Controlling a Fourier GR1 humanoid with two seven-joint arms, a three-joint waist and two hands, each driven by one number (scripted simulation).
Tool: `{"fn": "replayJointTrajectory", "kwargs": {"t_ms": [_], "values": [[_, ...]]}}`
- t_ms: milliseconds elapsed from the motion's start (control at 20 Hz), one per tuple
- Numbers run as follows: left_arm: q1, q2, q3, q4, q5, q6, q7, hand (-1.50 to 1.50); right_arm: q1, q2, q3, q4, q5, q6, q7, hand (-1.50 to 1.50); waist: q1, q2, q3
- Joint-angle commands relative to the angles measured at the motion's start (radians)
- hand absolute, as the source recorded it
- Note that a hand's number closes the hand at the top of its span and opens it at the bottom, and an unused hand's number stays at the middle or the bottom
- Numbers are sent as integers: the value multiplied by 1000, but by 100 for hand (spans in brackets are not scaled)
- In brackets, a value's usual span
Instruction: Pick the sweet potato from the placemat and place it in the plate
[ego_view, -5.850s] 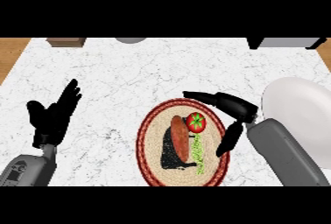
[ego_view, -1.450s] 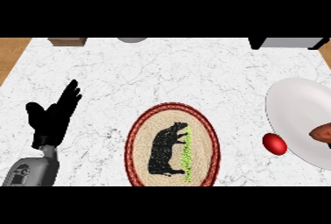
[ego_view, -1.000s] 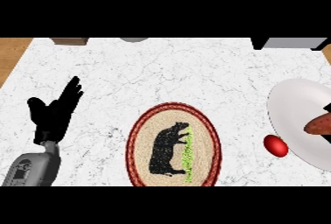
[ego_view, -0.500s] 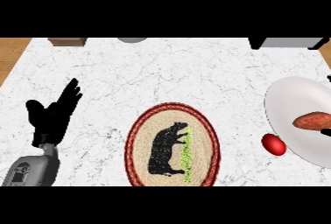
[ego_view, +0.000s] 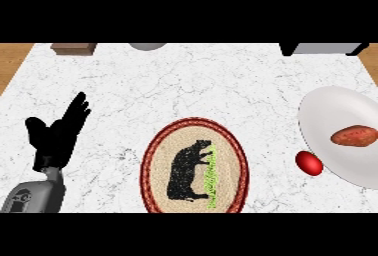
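counter (ego_view: 192, 90): marble | on it: placemat (ego_view: 194, 167), plate (ego_view: 332, 112), tomato (ego_view: 308, 163)

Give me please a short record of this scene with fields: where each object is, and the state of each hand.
sweet potato: lying on the plate
plate: white, at the counter's right edge
red object: on the counter, at the plate's left rim
placemat: oval, red border, black animal figure, nothing on it
left hand: open, fingers up, resting at the view's left
right hand: not in view
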Motion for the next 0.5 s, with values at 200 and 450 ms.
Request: {"fn": "replayJointTrajectory", "kwargs": {"t_ms": [200, 450], "values": [[-12, 6, -5, -48, 11, -12, 63, 0, 9, -57, 14, 106, -158, 336, 67, -150, 17, 6, 3], [-54, -10, 7, 34, -6, -1, 4, 0, 9, -110, -8, 139, -200, 334, 9, -150, 13, 10, 3]]}}
